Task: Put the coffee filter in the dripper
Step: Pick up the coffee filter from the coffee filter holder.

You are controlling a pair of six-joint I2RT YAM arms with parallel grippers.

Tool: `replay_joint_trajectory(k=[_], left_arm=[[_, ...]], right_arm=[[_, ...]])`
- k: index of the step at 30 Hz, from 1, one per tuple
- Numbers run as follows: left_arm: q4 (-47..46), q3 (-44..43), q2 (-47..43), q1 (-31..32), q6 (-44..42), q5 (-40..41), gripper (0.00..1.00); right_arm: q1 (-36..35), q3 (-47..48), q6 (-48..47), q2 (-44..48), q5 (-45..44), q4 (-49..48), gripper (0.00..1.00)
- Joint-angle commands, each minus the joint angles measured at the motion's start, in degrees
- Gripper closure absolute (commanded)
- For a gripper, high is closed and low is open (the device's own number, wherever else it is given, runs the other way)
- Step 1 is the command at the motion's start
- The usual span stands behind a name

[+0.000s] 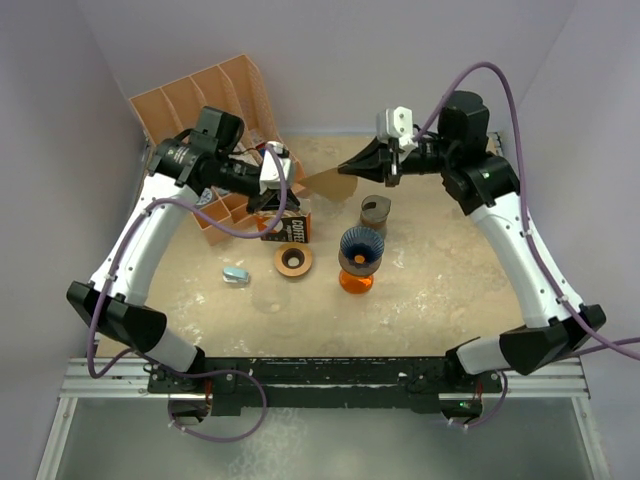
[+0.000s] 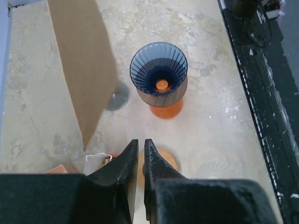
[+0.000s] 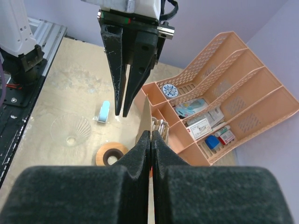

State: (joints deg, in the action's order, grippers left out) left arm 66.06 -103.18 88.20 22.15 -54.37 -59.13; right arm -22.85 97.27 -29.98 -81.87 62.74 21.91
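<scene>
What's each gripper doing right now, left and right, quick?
Left gripper: closed, holding nothing.
Right gripper: closed on the coffee filter.

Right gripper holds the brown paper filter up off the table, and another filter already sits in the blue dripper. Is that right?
No filter sits in the blue dripper: the left wrist view looks down its bare ribbed cone to the orange base below. The right gripper does hold the brown paper filter up off the table.
</scene>
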Motion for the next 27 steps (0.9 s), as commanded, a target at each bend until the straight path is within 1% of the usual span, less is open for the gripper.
replay_joint_trajectory(k=[1,3,5,9,11,12,13,14,15,16,17,19,23,25,27], left_arm=[[7.1,-3.86,0.41,-0.29,-13.92,0.34,0.87],[8.4,-4.42,0.58,-0.27,-16.08,0.52,0.8],[9.45,-4.91,0.72,-0.27,-17.67,0.28,0.75],[10.75,-6.0,1.08,-0.31,-19.84,-0.12,0.7],[10.15,-6.64,1.27,-0.3,-18.51,-0.02,0.67],[8.93,-6.8,1.23,-0.33,-16.83,-0.02,0.65],[7.56,-6.98,1.26,-0.27,-14.69,-0.02,0.62],[5.36,-7.06,1.27,-0.19,-11.24,-0.02,0.55],[1.93,-7.0,1.27,-0.21,-5.56,-0.09,0.48],[-1.43,-6.73,1.23,-0.15,0.1,-0.18,0.43],[-5.94,-6.36,1.21,-0.07,4.82,-0.23,0.42],[-10.54,-5.36,1.1,0.09,12.33,-0.79,0.4],[-14.91,-3.8,0.49,1.04,19.92,-1.28,0.4],[-17.35,-3.2,0.31,1.73,24.12,-0.74,0.42],[-19.75,-2.89,0.14,2.69,28.82,0.32,0.48]], right_arm=[[0.09,-0.89,-0.74,2.94,1.89,-1.08,1.0],[0.09,-1.54,-0.88,3.75,1.71,-1.38,1.0],[0.09,-2.0,-0.82,4.49,1.63,-1.79,1.0],[0.13,-2.66,-0.51,5.71,1.73,-2.28,1.0],[0.18,-3.1,-0.39,6.28,1.85,-2.4,1.0],[0.18,-3.4,-0.45,6.61,1.87,-2.4,1.0],[0.18,-3.85,-0.39,6.89,1.88,-2.42,1.0],[0.18,-4.2,-0.36,7.16,1.83,-2.4,1.0],[0.18,-4.62,-0.35,7.43,1.82,-2.53,1.0],[0.18,-5.01,-0.22,7.5,1.82,-2.8,1.0],[0.18,-5.16,-0.14,7.46,1.83,-2.88,1.0],[0.18,-4.74,0.16,7.15,2.19,-3.0,1.0],[0.2,-3.08,1.21,5.95,2.76,-3.47,1.0],[0.18,-2.44,2.3,5.1,3.01,-4.09,1.0],[0.22,-2.18,3.53,4.52,2.62,-5.02,1.0]])
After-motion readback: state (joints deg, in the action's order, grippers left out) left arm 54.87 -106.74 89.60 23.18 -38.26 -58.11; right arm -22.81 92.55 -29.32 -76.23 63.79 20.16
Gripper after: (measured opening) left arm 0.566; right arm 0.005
